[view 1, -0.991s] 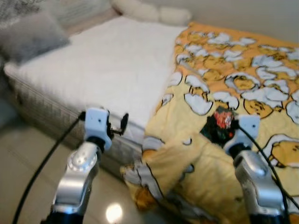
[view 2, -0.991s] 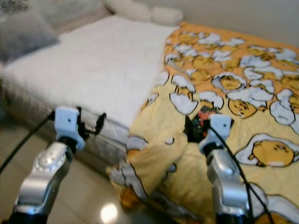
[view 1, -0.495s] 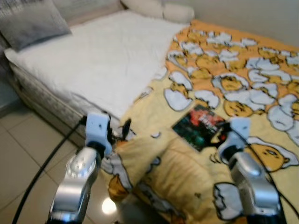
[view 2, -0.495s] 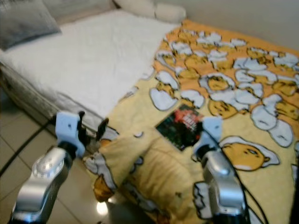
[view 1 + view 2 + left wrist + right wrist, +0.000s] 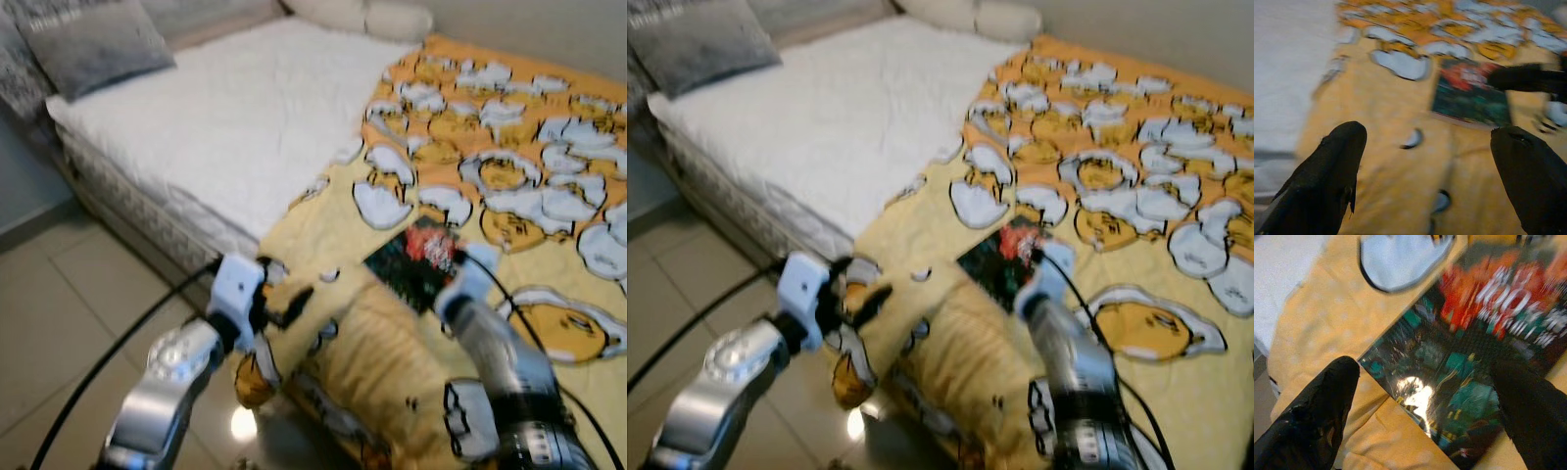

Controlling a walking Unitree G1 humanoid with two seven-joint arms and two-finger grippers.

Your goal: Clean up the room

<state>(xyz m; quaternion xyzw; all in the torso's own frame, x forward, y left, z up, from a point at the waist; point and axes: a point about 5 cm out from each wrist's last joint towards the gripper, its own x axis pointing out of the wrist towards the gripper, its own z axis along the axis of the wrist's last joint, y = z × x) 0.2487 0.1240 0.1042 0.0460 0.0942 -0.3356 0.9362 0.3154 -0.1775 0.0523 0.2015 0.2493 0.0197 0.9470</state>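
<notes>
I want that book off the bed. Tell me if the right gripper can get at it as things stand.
Probably yes. The right gripper hangs open just above the book, which lies flat and uncovered on the yellow blanket. Nothing lies between them, though a flat book may be awkward to grasp.

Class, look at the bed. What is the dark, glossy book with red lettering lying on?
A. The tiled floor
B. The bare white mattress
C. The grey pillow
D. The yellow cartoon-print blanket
D: the book lies flat on the yellow cartoon-print blanket, with the right gripper open just over its cover.
</notes>
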